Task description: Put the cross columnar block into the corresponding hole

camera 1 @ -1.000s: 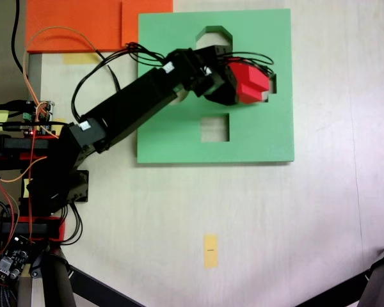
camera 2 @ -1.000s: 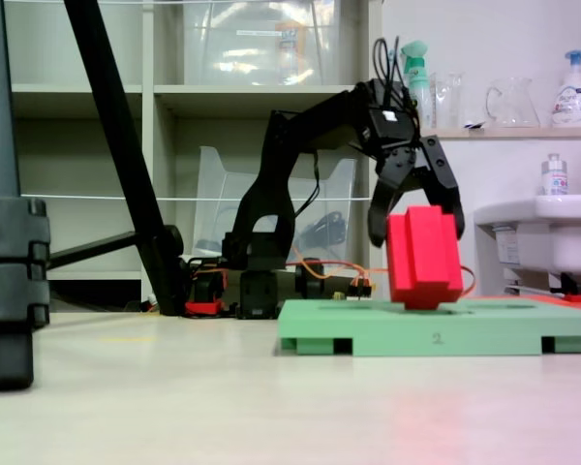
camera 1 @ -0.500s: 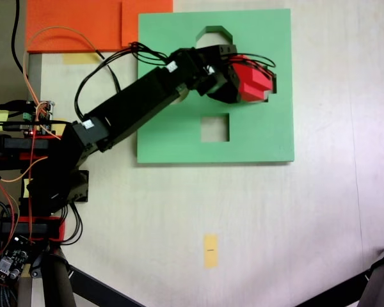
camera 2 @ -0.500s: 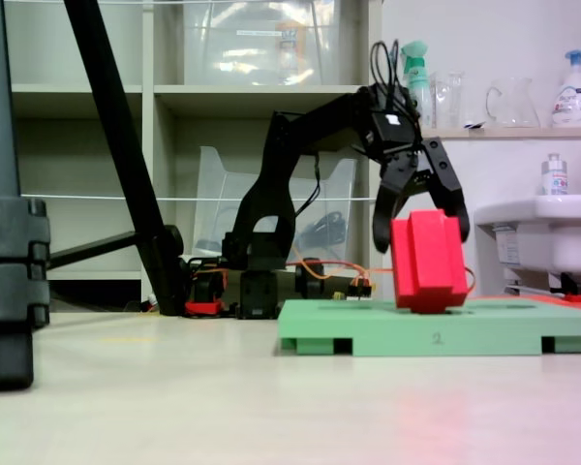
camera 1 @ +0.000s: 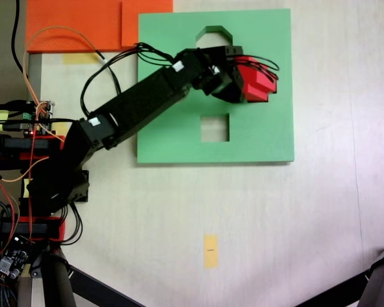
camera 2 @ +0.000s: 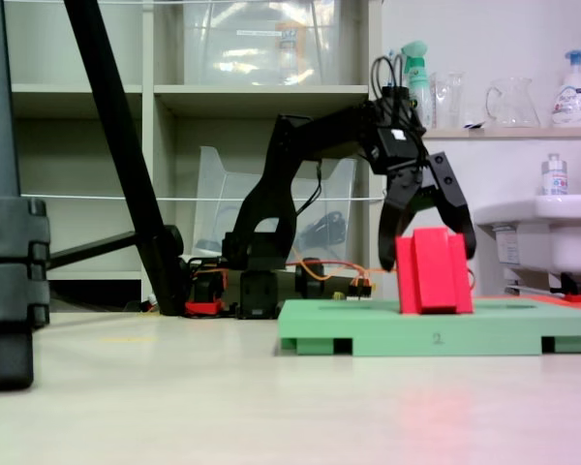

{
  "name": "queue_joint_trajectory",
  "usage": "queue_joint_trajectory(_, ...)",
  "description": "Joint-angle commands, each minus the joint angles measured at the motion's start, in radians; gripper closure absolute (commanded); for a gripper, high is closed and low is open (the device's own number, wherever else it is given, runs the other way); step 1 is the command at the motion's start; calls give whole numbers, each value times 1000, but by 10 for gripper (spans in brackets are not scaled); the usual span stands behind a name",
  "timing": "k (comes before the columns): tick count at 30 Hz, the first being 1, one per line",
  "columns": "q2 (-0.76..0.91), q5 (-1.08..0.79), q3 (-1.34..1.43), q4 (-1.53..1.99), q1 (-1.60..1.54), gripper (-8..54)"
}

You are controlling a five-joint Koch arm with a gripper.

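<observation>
Gripper (camera 2: 429, 254) jaws straddle the red cross block (camera 2: 433, 271) — clamped, I judge — standing upright below me in the green board (camera 1: 179, 137); seating and letting go remain.

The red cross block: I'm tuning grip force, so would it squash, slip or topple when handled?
The red block looks like matte foam, so probably light and slightly squashy, and unlikely to slip. It stands taller than wide on the green board, so a sideways nudge might tip it. The gripper straddles its top, and that may steady it.
</observation>
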Motion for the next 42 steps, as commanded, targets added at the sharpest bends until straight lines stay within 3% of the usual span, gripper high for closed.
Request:
queue_joint_trajectory(1, 20, 23, -71, -34, -3, 243)
queue_joint_trajectory(21, -55, 55, -109, -98, 21, 232)
queue_joint_trajectory(24, -71, 58, -109, -98, 17, 138)
queue_joint_trajectory(27, -98, 67, -107, -97, 17, 117)
queue_joint_trajectory(42, -77, 80, -106, 49, -48, 121)
